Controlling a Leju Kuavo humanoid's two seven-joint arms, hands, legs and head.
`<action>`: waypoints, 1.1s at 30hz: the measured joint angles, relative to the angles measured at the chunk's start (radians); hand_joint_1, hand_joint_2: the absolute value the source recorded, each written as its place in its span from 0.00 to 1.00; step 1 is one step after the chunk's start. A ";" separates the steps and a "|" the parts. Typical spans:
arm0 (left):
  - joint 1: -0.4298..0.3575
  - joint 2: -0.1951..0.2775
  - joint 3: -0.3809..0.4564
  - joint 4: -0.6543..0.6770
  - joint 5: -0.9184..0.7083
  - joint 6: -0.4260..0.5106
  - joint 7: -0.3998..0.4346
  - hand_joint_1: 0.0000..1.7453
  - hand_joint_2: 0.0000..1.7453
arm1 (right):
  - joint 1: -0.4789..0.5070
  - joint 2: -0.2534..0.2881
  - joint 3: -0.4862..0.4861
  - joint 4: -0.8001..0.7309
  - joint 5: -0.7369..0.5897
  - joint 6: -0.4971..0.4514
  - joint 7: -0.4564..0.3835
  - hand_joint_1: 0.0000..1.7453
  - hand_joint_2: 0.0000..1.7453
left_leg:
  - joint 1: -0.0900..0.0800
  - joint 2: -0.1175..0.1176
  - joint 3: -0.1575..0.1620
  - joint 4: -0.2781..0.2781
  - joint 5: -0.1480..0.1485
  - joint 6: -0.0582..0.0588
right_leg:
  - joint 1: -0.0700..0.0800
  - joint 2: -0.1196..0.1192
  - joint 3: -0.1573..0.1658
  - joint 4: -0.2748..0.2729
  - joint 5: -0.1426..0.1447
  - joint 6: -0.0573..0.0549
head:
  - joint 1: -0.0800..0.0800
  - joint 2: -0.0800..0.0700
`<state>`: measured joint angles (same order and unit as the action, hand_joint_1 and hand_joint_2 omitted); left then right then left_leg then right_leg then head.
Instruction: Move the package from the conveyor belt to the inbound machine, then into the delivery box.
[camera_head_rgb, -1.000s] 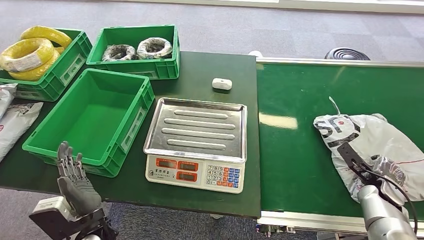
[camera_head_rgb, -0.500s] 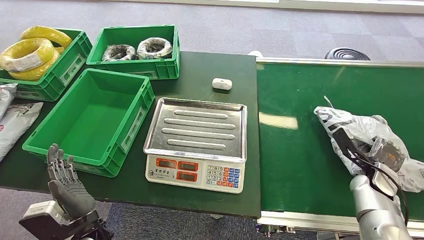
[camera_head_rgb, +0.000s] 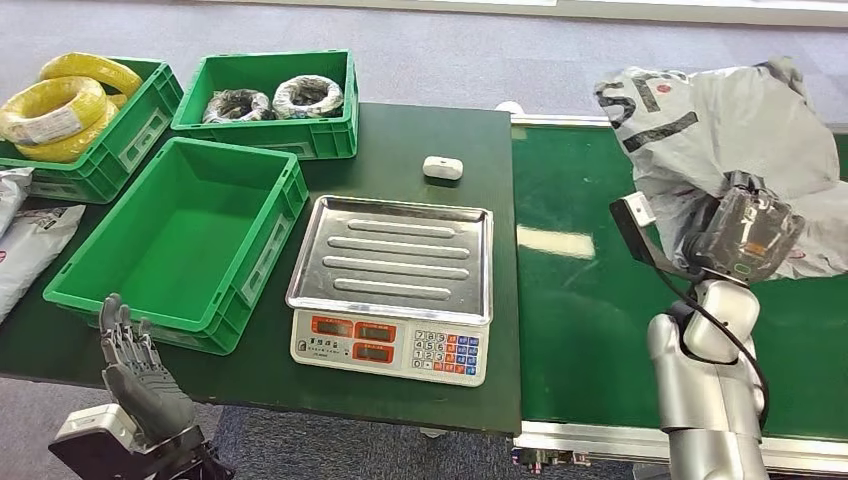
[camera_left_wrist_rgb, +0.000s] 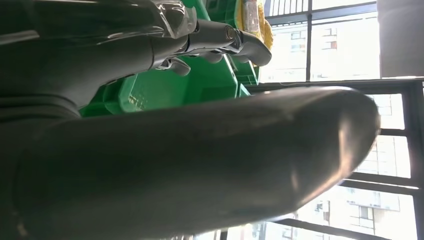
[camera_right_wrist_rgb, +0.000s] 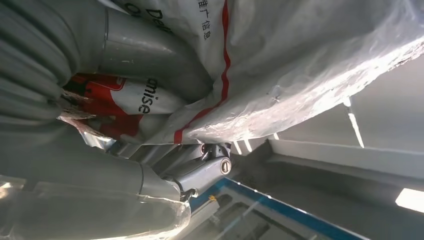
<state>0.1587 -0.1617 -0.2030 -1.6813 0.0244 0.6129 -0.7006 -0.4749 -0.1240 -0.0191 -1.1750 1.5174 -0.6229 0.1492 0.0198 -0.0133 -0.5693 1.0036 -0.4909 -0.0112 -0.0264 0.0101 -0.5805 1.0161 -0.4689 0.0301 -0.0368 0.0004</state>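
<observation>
Right hand (camera_head_rgb: 745, 235) grips the grey plastic package (camera_head_rgb: 720, 130), fingers closed into its lower folds, holding it raised above the green conveyor belt (camera_head_rgb: 590, 300). Package's long axis runs roughly left-right, bulk bunched above the hand, one end toward the scale (camera_head_rgb: 392, 290). Black lettering and a red mark on its upper left face, not readable; in the right wrist view a red stripe, small characters and "mise" show on the bag (camera_right_wrist_rgb: 280, 65), possibly part of a longer word. Left hand (camera_head_rgb: 140, 375) holds nothing, fingers apart and upright, near the empty green delivery box (camera_head_rgb: 180, 240).
</observation>
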 joint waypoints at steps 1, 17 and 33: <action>-0.003 0.000 -0.004 0.003 0.000 0.002 0.000 0.00 0.00 | 0.000 0.000 0.053 -0.026 0.000 0.008 0.025 0.97 1.00 | 0.000 0.000 0.000 0.000 0.000 0.000 | 0.000 0.000 0.000 0.000 0.000 0.000 | 0.000 0.000; -0.117 -0.001 -0.035 0.121 0.026 -0.056 0.000 0.00 0.00 | -0.010 0.187 0.526 -0.126 -0.257 0.125 -0.428 0.93 1.00 | 0.001 0.001 0.001 0.000 0.001 -0.001 | 0.001 0.002 0.000 0.001 0.000 0.000 | 0.000 0.000; -0.128 -0.006 -0.043 0.131 0.032 -0.008 0.000 0.00 0.00 | 0.111 0.304 0.639 -0.052 -0.655 0.045 -0.560 0.83 1.00 | 0.001 0.001 0.000 -0.001 0.000 -0.001 | 0.001 0.002 -0.001 0.001 -0.001 -0.001 | 0.000 0.000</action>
<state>0.0309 -0.1674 -0.2459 -1.5498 0.0568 0.6044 -0.7007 -0.3641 0.1796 0.6195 -1.2273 0.8623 -0.5778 -0.4107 0.0207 -0.0119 -0.5691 1.0031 -0.4906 -0.0126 -0.0256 0.0122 -0.5811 1.0170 -0.4695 0.0291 -0.0365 0.0004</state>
